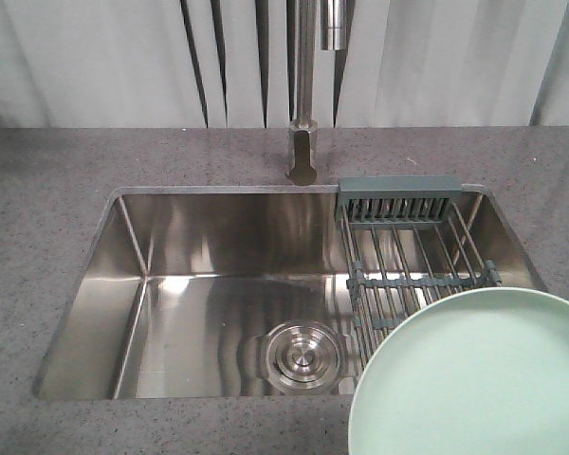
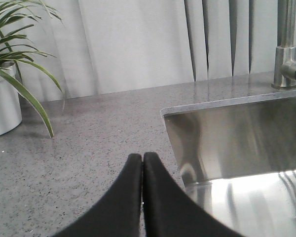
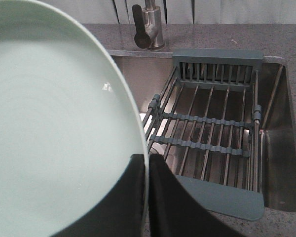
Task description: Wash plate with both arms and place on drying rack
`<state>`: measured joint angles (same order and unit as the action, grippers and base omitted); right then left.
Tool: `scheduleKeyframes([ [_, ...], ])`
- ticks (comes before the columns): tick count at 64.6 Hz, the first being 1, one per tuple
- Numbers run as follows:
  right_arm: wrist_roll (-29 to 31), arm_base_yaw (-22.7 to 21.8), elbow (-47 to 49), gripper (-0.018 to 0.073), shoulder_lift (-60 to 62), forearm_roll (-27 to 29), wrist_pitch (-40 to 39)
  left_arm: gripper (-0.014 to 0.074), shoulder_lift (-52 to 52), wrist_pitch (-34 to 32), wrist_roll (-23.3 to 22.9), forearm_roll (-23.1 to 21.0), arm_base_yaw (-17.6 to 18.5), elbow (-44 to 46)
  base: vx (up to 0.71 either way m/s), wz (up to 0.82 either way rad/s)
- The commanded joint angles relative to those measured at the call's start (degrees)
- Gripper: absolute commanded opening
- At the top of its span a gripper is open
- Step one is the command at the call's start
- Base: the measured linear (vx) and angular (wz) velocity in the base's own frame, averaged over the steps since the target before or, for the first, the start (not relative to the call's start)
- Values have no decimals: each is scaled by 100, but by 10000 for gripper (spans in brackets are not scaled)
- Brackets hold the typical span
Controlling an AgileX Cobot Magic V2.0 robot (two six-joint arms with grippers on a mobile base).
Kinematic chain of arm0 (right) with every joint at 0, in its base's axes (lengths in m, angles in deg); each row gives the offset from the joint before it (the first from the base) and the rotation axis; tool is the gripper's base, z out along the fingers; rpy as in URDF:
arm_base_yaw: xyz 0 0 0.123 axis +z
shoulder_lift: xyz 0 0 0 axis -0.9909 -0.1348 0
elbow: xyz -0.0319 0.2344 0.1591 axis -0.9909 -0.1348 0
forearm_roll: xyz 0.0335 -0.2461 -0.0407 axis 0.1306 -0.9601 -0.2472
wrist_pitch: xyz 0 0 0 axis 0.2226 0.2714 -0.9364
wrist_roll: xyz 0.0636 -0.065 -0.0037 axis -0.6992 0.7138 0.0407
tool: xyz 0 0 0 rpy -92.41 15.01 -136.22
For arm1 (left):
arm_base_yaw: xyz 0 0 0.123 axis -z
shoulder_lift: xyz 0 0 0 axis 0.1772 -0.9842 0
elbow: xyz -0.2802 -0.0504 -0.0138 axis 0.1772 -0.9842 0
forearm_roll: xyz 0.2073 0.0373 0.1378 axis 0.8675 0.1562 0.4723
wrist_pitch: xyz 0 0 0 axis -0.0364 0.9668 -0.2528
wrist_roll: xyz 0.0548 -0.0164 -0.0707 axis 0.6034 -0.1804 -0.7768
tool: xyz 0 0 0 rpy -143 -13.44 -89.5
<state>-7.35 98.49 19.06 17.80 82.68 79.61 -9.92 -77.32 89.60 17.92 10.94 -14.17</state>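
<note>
The pale mint-green plate (image 1: 474, 379) fills the lower right of the front view, held up in front of the sink's right end. In the right wrist view the plate (image 3: 54, 123) covers the left side, and my right gripper (image 3: 147, 163) is shut on its rim, one finger on each face. The drying rack (image 1: 412, 270) of steel bars with grey-green end pieces spans the right part of the sink; from the right wrist the drying rack (image 3: 212, 133) lies just beyond the plate. My left gripper (image 2: 142, 159) is shut and empty over the countertop, left of the sink.
The steel sink (image 1: 209, 284) has a round drain (image 1: 302, 355) in its floor. A steel faucet (image 1: 305, 95) rises behind it. A potted plant (image 2: 2, 94) in a white pot stands on the grey counter (image 2: 89, 133) at far left. Pale curtains hang behind.
</note>
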Motion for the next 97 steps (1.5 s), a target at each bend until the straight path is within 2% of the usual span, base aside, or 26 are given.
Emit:
scheduleKeyframes([
  [1,-2,-12,132,-2,-69,20,-435,-6,35,-430,-57,-8,-13,-123,4,-2],
  [97,-2,-12,132,-2,-69,20,-435,-6,35,-430,-57,-8,-13,-123,4,1],
])
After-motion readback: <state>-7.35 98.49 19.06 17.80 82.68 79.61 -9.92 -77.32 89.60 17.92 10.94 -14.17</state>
